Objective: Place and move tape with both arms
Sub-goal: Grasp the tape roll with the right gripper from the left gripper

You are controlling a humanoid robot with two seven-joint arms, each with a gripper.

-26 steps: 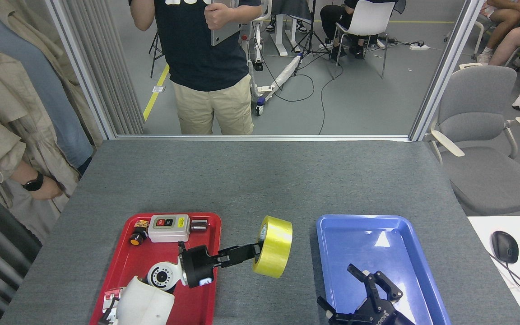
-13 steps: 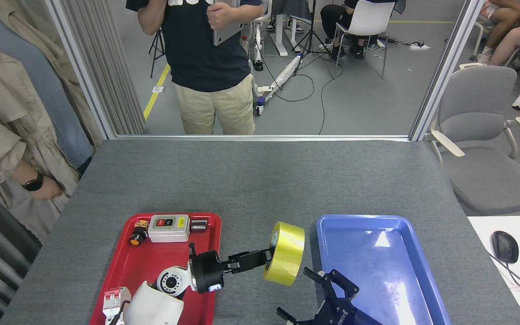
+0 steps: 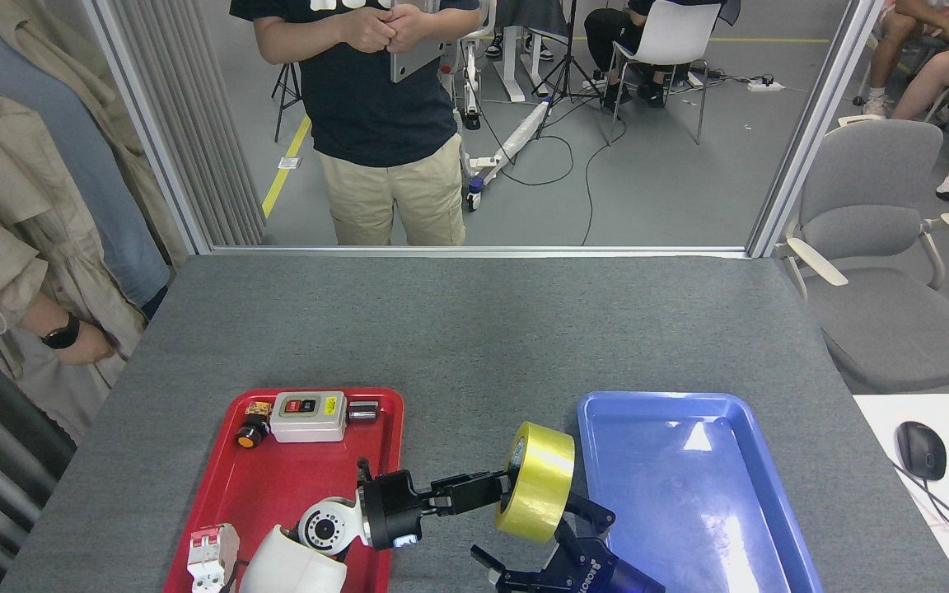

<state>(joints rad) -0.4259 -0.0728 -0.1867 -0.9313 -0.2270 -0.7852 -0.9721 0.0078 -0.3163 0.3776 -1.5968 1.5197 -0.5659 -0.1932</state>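
Handover step: left gripper (image 3: 501, 487) holds the tape (image 3: 542, 481) aloft; right gripper (image 3: 555, 539), spread wide beneath, must next close on it.

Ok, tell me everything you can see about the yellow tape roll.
The tape is a wide roll of glossy, translucent yellow film. It is held on edge, its broad band facing the camera, between the red tray and the blue tray. The left gripper grips its left side; the right gripper, fingers spread, is just under it.
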